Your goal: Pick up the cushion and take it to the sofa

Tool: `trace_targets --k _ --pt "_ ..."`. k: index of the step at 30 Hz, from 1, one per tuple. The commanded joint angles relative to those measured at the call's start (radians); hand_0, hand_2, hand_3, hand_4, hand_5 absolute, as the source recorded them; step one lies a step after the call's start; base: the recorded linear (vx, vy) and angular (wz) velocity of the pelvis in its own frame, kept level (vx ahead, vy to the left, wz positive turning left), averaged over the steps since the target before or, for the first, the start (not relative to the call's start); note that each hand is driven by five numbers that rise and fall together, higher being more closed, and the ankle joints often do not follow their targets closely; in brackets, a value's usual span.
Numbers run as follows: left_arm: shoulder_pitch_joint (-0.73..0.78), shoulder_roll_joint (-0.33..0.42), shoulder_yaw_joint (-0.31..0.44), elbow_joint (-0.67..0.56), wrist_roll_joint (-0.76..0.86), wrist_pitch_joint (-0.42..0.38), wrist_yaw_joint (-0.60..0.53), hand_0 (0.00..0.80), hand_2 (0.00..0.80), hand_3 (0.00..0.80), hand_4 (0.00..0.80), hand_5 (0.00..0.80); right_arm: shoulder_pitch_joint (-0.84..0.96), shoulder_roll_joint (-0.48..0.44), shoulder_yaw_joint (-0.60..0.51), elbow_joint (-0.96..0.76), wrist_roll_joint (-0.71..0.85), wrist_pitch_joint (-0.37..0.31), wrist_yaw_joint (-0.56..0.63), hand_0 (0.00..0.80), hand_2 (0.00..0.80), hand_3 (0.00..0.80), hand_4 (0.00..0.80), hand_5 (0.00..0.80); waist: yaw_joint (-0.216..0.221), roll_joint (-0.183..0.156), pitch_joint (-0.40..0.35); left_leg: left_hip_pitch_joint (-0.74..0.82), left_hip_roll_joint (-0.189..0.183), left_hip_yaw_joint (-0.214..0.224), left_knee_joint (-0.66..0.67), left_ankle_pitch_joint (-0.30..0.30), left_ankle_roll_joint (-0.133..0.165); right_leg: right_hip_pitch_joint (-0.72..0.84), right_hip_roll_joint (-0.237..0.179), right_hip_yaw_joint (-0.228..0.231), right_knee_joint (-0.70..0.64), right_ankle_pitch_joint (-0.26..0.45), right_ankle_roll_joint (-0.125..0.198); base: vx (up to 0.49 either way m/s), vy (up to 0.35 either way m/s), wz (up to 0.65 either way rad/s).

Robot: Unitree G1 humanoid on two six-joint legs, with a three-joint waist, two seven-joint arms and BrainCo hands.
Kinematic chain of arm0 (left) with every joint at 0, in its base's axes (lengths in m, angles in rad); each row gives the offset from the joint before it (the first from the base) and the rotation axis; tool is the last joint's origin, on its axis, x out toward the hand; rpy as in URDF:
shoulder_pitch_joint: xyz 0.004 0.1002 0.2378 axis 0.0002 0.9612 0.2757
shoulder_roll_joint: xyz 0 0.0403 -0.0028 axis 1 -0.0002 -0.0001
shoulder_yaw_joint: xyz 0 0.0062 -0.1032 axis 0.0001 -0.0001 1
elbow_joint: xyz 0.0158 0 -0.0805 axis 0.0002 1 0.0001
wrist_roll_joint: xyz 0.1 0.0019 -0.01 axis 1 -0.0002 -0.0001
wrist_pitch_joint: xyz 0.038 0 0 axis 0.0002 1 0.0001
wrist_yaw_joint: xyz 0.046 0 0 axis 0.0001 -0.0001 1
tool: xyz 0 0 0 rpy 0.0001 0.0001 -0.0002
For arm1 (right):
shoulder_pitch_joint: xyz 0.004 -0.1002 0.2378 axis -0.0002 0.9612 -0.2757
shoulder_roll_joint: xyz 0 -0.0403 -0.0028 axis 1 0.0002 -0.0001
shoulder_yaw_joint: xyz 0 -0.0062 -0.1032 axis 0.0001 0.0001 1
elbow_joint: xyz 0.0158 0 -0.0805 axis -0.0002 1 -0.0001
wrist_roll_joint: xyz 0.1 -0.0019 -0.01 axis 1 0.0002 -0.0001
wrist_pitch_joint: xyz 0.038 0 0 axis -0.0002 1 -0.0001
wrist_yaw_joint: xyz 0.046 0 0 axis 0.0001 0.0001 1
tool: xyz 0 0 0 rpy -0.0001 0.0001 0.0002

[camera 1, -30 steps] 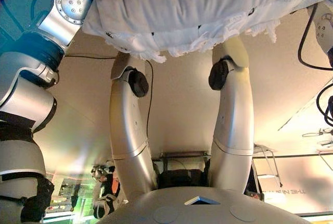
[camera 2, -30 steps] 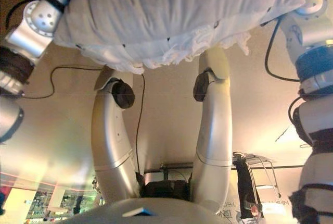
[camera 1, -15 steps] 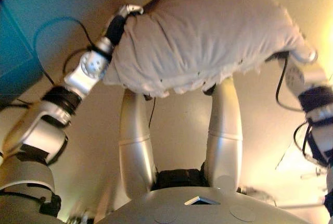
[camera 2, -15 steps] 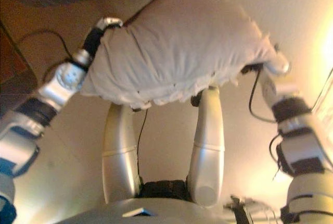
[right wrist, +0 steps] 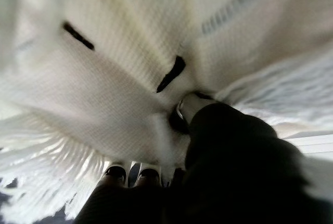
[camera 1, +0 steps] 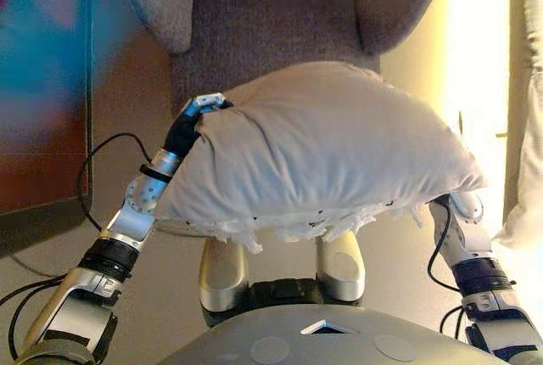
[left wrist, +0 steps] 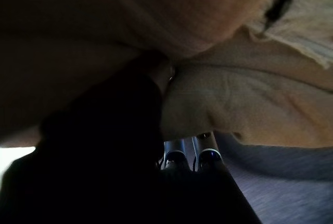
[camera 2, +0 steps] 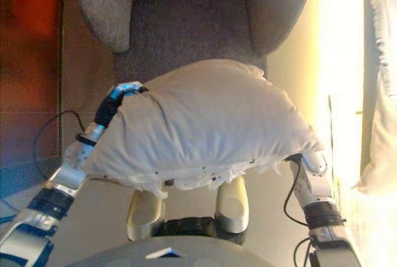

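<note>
A white cushion (camera 1: 322,153) with a fringed edge is held up between my two hands, just in front of the grey fabric sofa (camera 1: 280,17). My left hand (camera 1: 191,123) clamps its left end. My right hand (camera 1: 462,208) clamps its right end and is mostly hidden behind the cushion. In the left wrist view my left hand (left wrist: 130,146) has its thumb pressed into the cushion (left wrist: 250,94) and its fingers (left wrist: 205,156) underneath. In the right wrist view my right hand (right wrist: 223,156) pinches the cushion (right wrist: 104,52) the same way.
The sofa has two rounded arm pads, one on the left (camera 1: 165,0) and one on the right (camera 1: 399,0). A dark wooden panel (camera 1: 42,127) stands to the left. A white cloth (camera 1: 530,127) hangs at the right edge beside bright light.
The camera has swung up from the floor, and the sofa has come into view. The cushion stays clamped between both hands and now sits close in front of the sofa seat.
</note>
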Motion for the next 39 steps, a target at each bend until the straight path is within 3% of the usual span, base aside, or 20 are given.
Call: trace_targets --k 1,6,11,14,24,27,29,32,34,36,39 --pt "0.069 -0.074 0.024 -0.144 -0.099 -0.073 -0.029 0.800 0.800 0.800 0.800 0.800 0.056 -0.005 -0.014 -0.170 -0.012 -0.058 0.024 0.800 0.800 0.800 0.800 0.800 -0.002 0.034 -0.223 0.091 0.007 0.006 -0.042 -0.077 0.012 0.065 0.020 0.044 -0.027 -0.059 0.031 0.255 -0.065 0.29" --pt "0.157 -0.150 0.098 -0.256 -0.226 -0.101 -0.026 0.800 0.800 0.800 0.800 0.800 0.063 0.052 -0.039 -0.368 0.116 -0.085 0.075 0.800 0.800 0.800 0.800 0.800 0.018 0.033 -0.312 0.226 0.015 0.017 -0.133 -0.079 0.009 0.215 0.044 -0.004 -0.120 -0.070 0.013 0.127 -0.080 0.17" --pt "0.170 -0.212 0.092 -0.378 -0.293 -0.092 -0.071 0.800 0.800 0.800 0.800 0.800 0.031 0.041 -0.034 -0.487 0.042 -0.112 -0.028 0.800 0.800 0.800 0.800 0.800 0.034 0.034 -0.362 0.300 0.025 0.014 -0.217 -0.062 -0.007 0.301 0.060 -0.027 -0.210 -0.051 0.008 0.014 -0.078 0.01" --pt "0.153 -0.214 0.049 -0.408 -0.264 -0.044 -0.030 0.800 0.800 0.800 0.800 0.800 0.009 0.016 -0.019 -0.525 0.009 -0.104 -0.126 0.800 0.800 0.800 0.800 0.800 0.026 0.038 -0.373 0.319 0.032 0.013 -0.247 -0.052 -0.010 0.314 0.072 -0.022 -0.220 -0.052 0.002 -0.060 -0.072 -0.01" --pt "0.133 -0.208 0.031 -0.369 -0.320 0.029 -0.035 0.800 0.800 0.800 0.800 0.800 0.003 0.014 0.062 -0.520 -0.040 -0.083 -0.168 0.800 0.800 0.800 0.800 0.800 0.016 0.041 -0.356 0.312 0.061 0.002 -0.239 -0.024 -0.028 0.313 0.109 0.015 -0.209 -0.075 -0.031 -0.076 -0.110 0.00" --pt "0.155 -0.212 0.037 -0.372 -0.324 0.030 -0.034 0.800 0.800 0.800 0.800 0.800 -0.004 -0.002 0.084 -0.517 -0.058 -0.064 -0.181 0.800 0.800 0.800 0.800 0.800 0.019 0.019 -0.333 0.264 0.087 0.007 -0.096 -0.027 -0.039 0.297 0.114 0.046 -0.193 -0.071 -0.052 -0.078 -0.175 -0.04" --pt "0.174 -0.217 0.042 -0.361 -0.325 0.017 -0.030 0.800 0.800 0.800 0.800 0.800 -0.003 -0.011 0.094 -0.496 -0.053 -0.069 -0.170 0.800 0.800 0.800 0.800 0.800 0.020 0.001 -0.313 0.209 0.117 0.013 0.046 0.009 -0.039 0.290 0.122 0.067 -0.188 -0.062 -0.069 -0.055 -0.201 -0.13" --pt "0.195 -0.225 0.049 -0.348 -0.340 0.019 -0.039 0.800 0.800 0.800 0.800 0.800 0.010 -0.008 0.107 -0.477 -0.025 -0.074 -0.164 0.800 0.800 0.800 0.800 0.800 0.024 -0.015 -0.279 0.124 0.150 0.037 0.243 0.030 -0.024 0.298 0.137 0.078 -0.178 -0.065 -0.095 0.013 -0.208 -0.20" --pt "0.201 -0.233 0.052 -0.335 -0.337 0.015 -0.056 0.800 0.800 0.800 0.800 0.800 0.008 0.001 0.120 -0.459 -0.043 -0.086 -0.182 0.800 0.800 0.800 0.800 0.800 0.039 -0.007 -0.257 0.082 0.114 0.014 0.281 0.014 -0.017 0.312 0.144 0.076 -0.159 -0.084 -0.095 0.088 -0.079 -0.07" --pt "0.208 -0.228 0.049 -0.348 -0.317 0.011 -0.034 0.800 0.800 0.800 0.800 0.800 -0.006 0.003 0.140 -0.461 -0.052 -0.088 -0.191 0.800 0.800 0.800 0.800 0.800 0.060 0.017 -0.241 0.057 0.034 -0.028 0.200 0.023 -0.011 0.313 0.161 0.090 -0.121 -0.118 -0.087 0.147 0.026 -0.07" --pt "0.191 -0.211 0.038 -0.350 -0.315 -0.003 0.001 0.800 0.800 0.800 0.800 0.800 -0.027 -0.015 0.170 -0.460 -0.064 -0.104 -0.212 0.800 0.800 0.800 0.800 0.800 0.081 0.058 -0.219 0.020 -0.017 -0.053 -0.010 0.098 -0.017 0.328 0.206 0.123 -0.098 -0.156 -0.087 0.261 0.072 -0.49"
